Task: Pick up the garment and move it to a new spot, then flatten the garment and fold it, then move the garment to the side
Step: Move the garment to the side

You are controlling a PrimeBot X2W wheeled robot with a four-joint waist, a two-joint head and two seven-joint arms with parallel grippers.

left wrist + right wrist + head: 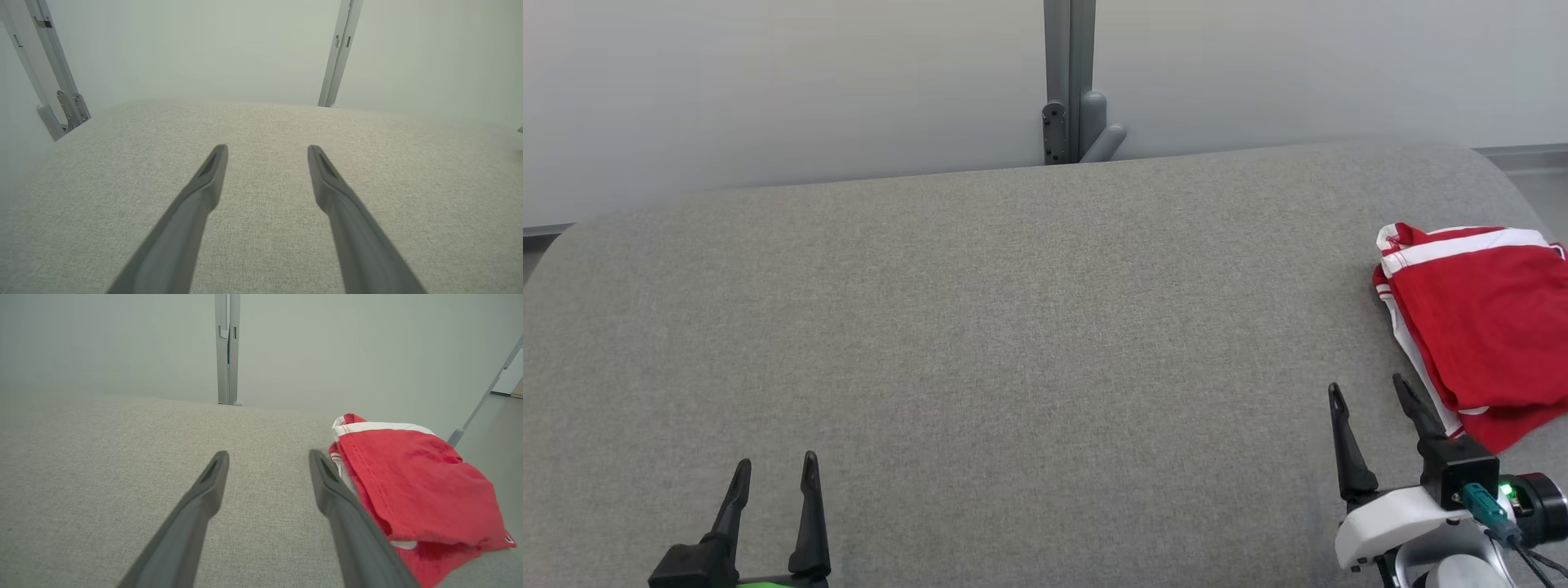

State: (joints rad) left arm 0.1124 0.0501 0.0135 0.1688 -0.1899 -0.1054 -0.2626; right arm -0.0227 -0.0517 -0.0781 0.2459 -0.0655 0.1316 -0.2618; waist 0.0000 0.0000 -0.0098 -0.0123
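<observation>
A red garment [1482,327] with white trim lies folded at the right edge of the grey fabric table [1013,327]. My right gripper [1368,390] stands open just left of it, nothing between its fingers. In the right wrist view the garment [412,486] lies right of the gripper [267,455], close beside the right finger [339,502]. My left gripper [774,464] stands open and empty near the front left of the table. The left wrist view has that gripper [267,148] over bare cloth.
A grey post with a bracket [1070,90] stands behind the table against the pale wall. The table's rounded far edge [1045,175] runs across the back. A slanted metal leg [49,73] shows at the left in the left wrist view.
</observation>
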